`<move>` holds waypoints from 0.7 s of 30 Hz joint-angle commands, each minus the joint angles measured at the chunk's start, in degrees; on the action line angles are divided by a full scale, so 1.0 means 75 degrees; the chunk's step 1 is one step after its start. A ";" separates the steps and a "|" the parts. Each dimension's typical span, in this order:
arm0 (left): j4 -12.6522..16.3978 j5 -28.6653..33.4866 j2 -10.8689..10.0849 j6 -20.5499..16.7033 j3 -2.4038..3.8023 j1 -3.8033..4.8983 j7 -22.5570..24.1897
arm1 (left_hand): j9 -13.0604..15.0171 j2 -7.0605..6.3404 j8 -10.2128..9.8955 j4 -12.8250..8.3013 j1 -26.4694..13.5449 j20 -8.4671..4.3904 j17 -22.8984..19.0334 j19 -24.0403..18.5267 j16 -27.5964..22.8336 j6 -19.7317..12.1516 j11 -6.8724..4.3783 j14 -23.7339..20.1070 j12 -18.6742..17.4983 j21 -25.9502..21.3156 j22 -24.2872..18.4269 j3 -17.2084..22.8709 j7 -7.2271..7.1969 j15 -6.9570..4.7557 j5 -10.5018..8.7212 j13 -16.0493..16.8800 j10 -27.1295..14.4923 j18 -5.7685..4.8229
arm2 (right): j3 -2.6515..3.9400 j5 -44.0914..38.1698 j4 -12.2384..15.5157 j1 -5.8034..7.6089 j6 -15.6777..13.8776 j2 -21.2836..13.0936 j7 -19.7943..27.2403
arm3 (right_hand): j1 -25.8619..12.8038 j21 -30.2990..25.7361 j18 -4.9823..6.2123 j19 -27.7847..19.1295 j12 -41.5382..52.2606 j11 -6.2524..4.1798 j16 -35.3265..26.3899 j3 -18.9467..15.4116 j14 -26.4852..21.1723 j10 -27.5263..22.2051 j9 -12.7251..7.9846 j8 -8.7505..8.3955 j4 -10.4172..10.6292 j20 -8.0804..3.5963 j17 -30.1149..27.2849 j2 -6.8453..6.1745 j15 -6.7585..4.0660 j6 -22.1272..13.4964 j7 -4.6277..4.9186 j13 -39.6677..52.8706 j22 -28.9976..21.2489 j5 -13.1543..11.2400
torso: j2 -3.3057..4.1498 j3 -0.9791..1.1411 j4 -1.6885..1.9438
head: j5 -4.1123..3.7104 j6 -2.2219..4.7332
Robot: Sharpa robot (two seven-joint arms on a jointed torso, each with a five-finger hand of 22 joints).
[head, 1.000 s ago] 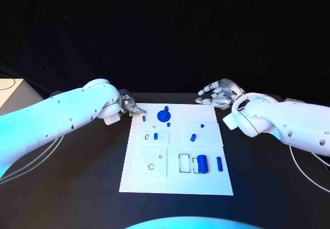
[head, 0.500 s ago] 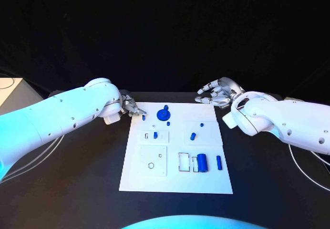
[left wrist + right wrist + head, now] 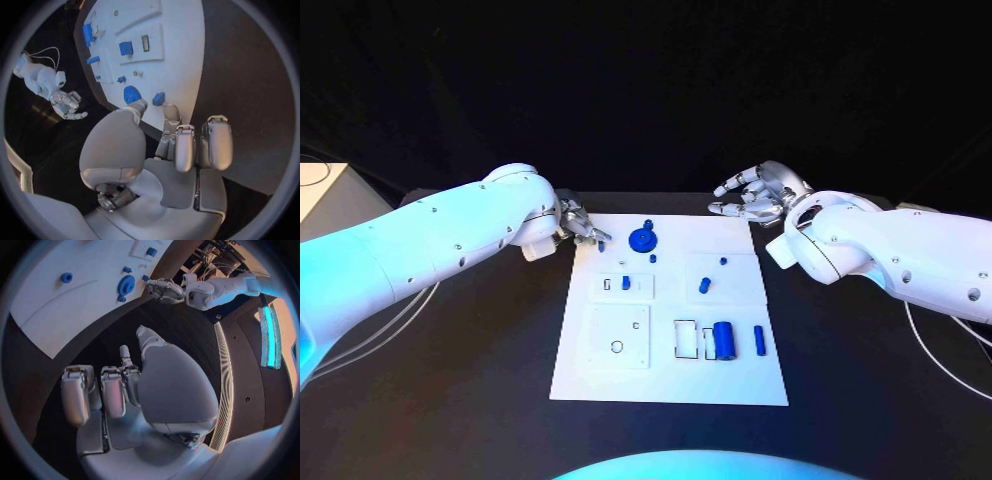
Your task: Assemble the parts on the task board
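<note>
The white task board (image 3: 668, 375) lies in the middle of the black table. At its far end stands a round blue part (image 3: 643, 239), with a small blue peg (image 3: 602, 246) to its left. Further small blue pieces (image 3: 705, 285) dot the middle, and a blue cylinder (image 3: 726, 341) and a thin bar (image 3: 759, 340) lie nearer me. My left hand (image 3: 577, 222) hovers at the board's far left corner, fingertips (image 3: 170, 111) close to the peg (image 3: 159, 98), holding nothing. My right hand (image 3: 754, 195) hangs beyond the far right corner, fingers loosely bent and apart, empty.
A pale box (image 3: 322, 195) stands at the table's left edge. Cables run along the left side (image 3: 387, 320) and the right side (image 3: 942, 350). The board (image 3: 75, 300) has several empty recesses (image 3: 620, 338).
My left hand has crept slightly to the right. The right hand and the parts have stayed put.
</note>
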 commanded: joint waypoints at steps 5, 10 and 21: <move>-0.0060 0.0106 0.0066 0.0240 -0.0019 0.0006 0.0102 | -0.0046 0.0155 0.0008 -0.0026 0.0066 0.0001 0.1819 0.0047 0.0048 0.0139 -0.0030 0.0741 0.0098 0.0065 0.0143 -0.0007 -0.0022 0.0017 -0.0032 0.0040 0.0080 0.0091 | 0.0000 -0.0076 0.0004 -0.0003 0.0076 0.0010 0.0070 | -0.0065 -0.0022 0.0041 0.0522 -0.0030 0.0047 -0.0046 0.0060 0.0646 0.0091 -0.0004 0.0056 -0.0010 0.0065 0.1291 0.0022 0.0046 -0.0066 0.0007 0.1324 0.1624 -0.0016 | 0.0003 0.0005 -0.0003 | -0.0017 -0.0017; -0.0098 0.0118 0.0099 0.0247 -0.0039 0.0004 0.0111 | -0.0100 0.0250 -0.0017 -0.0028 0.0182 -0.0011 0.1817 0.0049 0.0048 0.0178 -0.0045 0.0741 0.0111 0.0068 0.0150 0.0042 -0.0035 0.0003 -0.0023 0.0029 0.0080 0.0091 | 0.0000 -0.0077 0.0002 -0.0003 0.0076 0.0012 0.0068 | -0.0065 -0.0022 0.0041 0.0522 -0.0030 0.0047 -0.0046 0.0060 0.0646 0.0091 -0.0004 0.0056 -0.0010 0.0065 0.1291 0.0022 0.0046 -0.0066 0.0007 0.1324 0.1624 -0.0016 | 0.0000 -0.0001 -0.0002 | -0.0035 -0.0026; -0.0166 0.0138 0.0144 0.0216 -0.0058 0.0001 0.0147 | -0.0218 0.0539 -0.0052 -0.0056 0.0602 -0.0039 0.1808 0.0037 0.0044 0.0250 -0.0081 0.0737 0.0117 0.0061 0.0146 0.0285 -0.0074 -0.0030 0.0002 -0.0027 0.0050 0.0093 | 0.0000 -0.0078 -0.0006 -0.0003 0.0077 0.0025 0.0073 | -0.0065 -0.0022 0.0041 0.0522 -0.0030 0.0047 -0.0046 0.0060 0.0646 0.0091 -0.0004 0.0056 -0.0010 0.0065 0.1291 0.0022 0.0046 -0.0066 0.0007 0.1324 0.1624 -0.0016 | -0.0007 -0.0005 0.0002 | -0.0051 -0.0044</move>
